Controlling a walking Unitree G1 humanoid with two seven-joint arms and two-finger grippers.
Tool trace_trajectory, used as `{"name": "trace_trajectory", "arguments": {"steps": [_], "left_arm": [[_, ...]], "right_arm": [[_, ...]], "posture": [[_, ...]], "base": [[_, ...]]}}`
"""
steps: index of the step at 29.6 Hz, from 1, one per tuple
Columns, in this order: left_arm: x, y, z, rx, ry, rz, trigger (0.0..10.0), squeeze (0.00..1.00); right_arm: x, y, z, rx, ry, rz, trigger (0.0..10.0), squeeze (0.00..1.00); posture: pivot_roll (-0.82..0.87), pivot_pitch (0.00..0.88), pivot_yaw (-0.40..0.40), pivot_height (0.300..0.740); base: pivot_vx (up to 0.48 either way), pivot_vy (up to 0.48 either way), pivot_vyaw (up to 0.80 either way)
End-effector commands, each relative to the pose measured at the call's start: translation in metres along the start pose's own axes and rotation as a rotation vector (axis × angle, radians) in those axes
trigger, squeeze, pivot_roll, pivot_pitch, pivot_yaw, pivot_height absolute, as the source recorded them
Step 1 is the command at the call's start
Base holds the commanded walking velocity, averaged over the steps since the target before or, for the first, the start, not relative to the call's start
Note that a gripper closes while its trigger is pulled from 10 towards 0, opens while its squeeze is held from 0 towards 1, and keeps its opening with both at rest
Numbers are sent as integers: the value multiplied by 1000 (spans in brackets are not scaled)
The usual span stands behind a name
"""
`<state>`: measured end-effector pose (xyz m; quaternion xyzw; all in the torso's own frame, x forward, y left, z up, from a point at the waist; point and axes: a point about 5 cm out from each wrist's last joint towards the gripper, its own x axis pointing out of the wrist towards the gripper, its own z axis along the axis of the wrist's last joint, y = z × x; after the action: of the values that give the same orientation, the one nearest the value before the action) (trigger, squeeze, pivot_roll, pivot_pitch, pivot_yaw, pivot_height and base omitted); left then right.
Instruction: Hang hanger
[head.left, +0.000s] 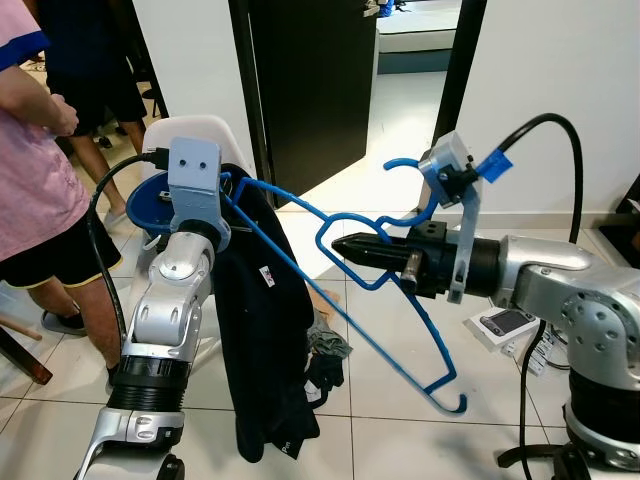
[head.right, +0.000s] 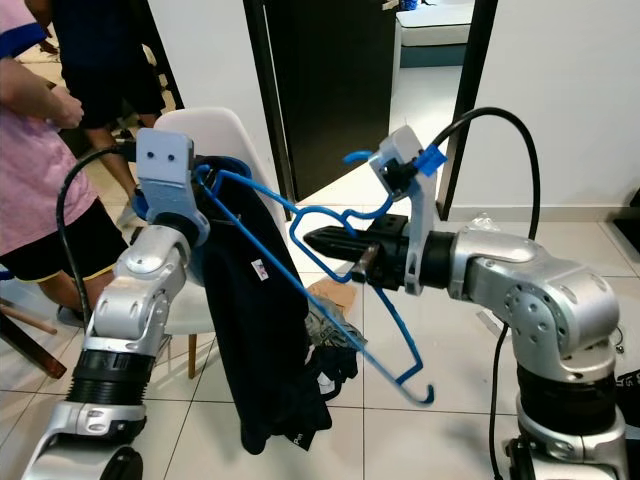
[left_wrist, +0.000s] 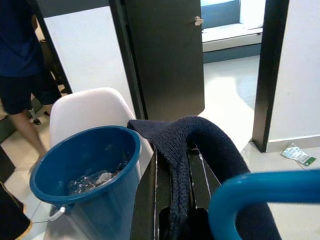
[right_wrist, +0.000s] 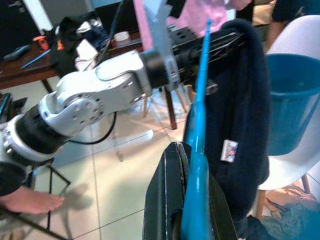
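My right gripper (head.left: 342, 246) is shut on a blue plastic hanger (right_wrist: 196, 150) and holds it tilted at chest height, its hook (head.left: 400, 163) pointing up. One end of the hanger reaches up to my raised left gripper (head.left: 232, 196); the other end points down toward the floor. A dark navy garment (head.left: 265, 330) is draped over the left gripper and hangs down from it. In the left wrist view the knit cloth (left_wrist: 200, 140) runs between the black fingers (left_wrist: 147, 200), which are shut on it, with the blue hanger bar just in front.
Behind the left arm a white chair (left_wrist: 85, 107) carries a blue bucket (left_wrist: 90, 210). A person in a pink shirt (head.left: 30, 170) stands at the left. A dark door (head.left: 310, 80) stands ahead. Loose clothes (head.left: 325, 350) and a small box (head.left: 500, 325) lie on the tiled floor.
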<state>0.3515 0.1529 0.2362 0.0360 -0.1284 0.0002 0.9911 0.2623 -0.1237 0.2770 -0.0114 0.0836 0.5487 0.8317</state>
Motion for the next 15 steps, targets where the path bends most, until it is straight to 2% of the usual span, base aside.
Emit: {"name": "trace_trajectory", "arguments": {"steps": [1,4,9,12,15], "left_arm": [[3,4,13,5,-47,10,10000,0],[3,4,13,5,-49,8,10000,0],[3,3,13,5,-49,6,10000,0],[3,3,13,5,-49,6,10000,0],[3,3,13,4,-48,5,10000,0]], "right_arm": [[5,10,-2,-21,12,64,10000,0],[5,22,-5,-40,17,133,10000,0],[5,29,-7,-63,29,183,10000,0],[5,29,-8,-64,35,187,10000,0],[7,20,-12,-56,58,115,10000,0]], "posture": [[-51,0,46,740],[-49,0,47,740],[-49,0,46,740],[-49,0,46,740],[-50,0,46,740]], "base": [[0,0,0],[0,0,0],[0,0,0],[0,0,0],[0,0,0]]}}
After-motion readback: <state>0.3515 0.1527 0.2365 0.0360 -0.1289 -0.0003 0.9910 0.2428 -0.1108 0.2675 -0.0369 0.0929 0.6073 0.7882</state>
